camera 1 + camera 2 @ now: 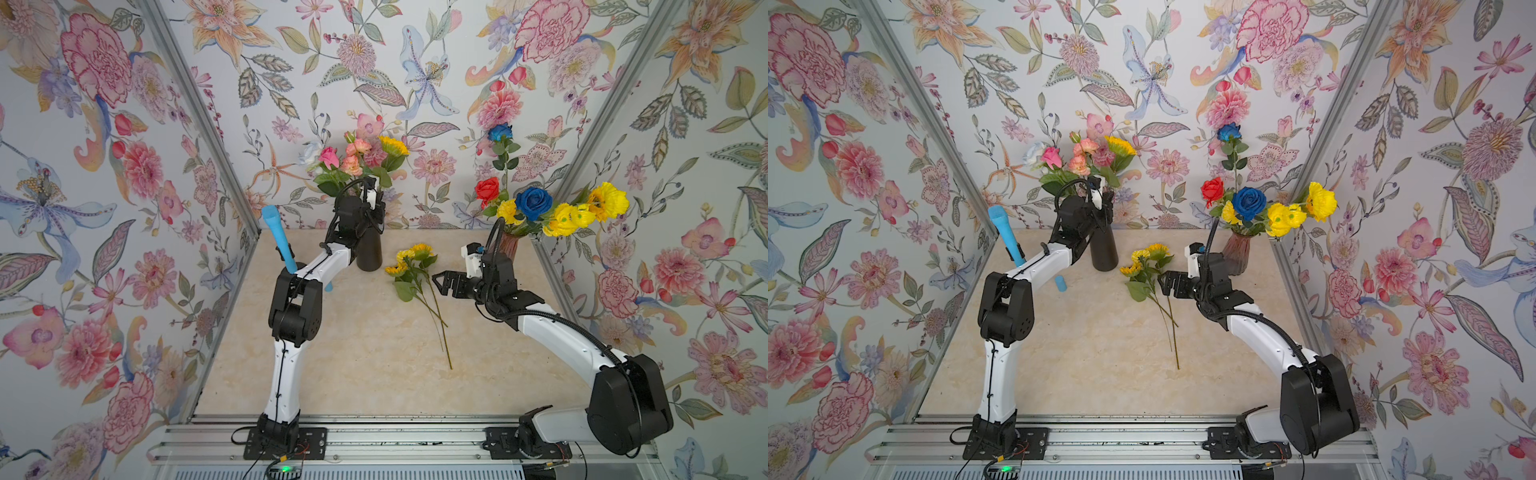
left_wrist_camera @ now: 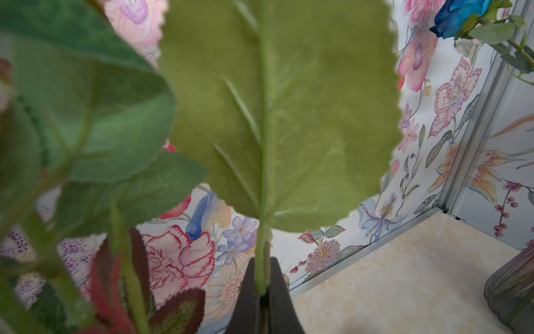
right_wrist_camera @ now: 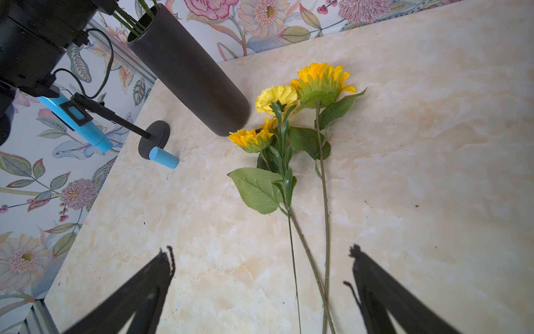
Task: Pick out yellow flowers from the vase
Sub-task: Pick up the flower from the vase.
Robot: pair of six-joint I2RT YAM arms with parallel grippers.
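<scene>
A black vase (image 1: 369, 251) holds pink and peach roses and one yellow sunflower (image 1: 393, 146). At its mouth my left gripper (image 2: 263, 261) is shut on a thin green stem (image 2: 261, 245) that carries a broad light-green leaf (image 2: 289, 115). The bloom of that stem is outside the left wrist view. Three picked yellow flowers (image 1: 409, 259) (image 3: 289, 115) lie on the table between the vases. My right gripper (image 3: 260, 254) hovers open above their stems (image 3: 325, 231), holding nothing. A tinted glass vase (image 1: 1237, 254) at the back right holds more yellow flowers (image 1: 1285, 216) among blue and red roses.
A blue microphone (image 1: 276, 237) leans on a black stand at the back left. A short blue cylinder (image 3: 163, 157) lies beside the stand's round base (image 3: 154, 136). Flowered walls close in three sides. An aluminium rail (image 1: 374, 440) runs along the front.
</scene>
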